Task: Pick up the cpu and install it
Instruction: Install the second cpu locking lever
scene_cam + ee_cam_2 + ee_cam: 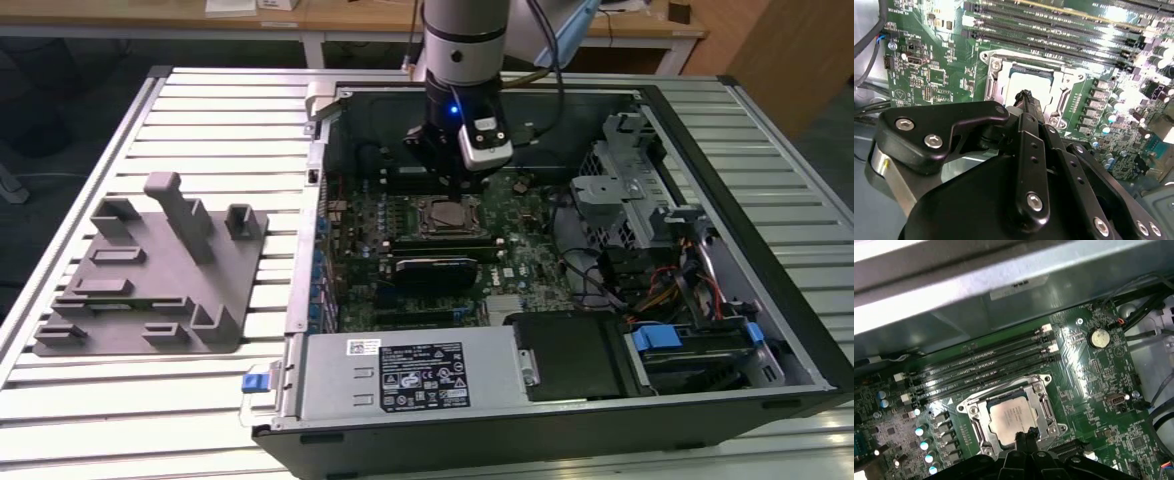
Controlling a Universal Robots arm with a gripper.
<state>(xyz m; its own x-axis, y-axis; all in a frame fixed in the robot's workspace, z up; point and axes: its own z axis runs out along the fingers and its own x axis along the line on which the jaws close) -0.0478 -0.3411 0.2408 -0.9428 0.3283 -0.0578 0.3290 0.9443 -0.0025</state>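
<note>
The cpu (1009, 417), a small silvery square chip, lies flat inside the metal socket frame (1042, 401) on the green motherboard (1094, 385). In the exterior view the cpu (447, 215) sits in the middle of the open computer case. My gripper (1024, 437) hangs just above one edge of the chip, its fingers pressed together with nothing between them. In the second wrist view the fingertips (1026, 98) cover part of the cpu (1029, 80), and the socket frame (996, 82) stands open around it. My gripper (458, 188) comes straight down from the arm.
Memory slots (984, 365) run alongside the socket. A black rectangular module (434, 268) lies on the socket's near side, with a power supply (414, 370) in front. Drive cages and cables (641, 220) fill the case's right. A grey fixture (147, 270) stands on the slatted table at the left.
</note>
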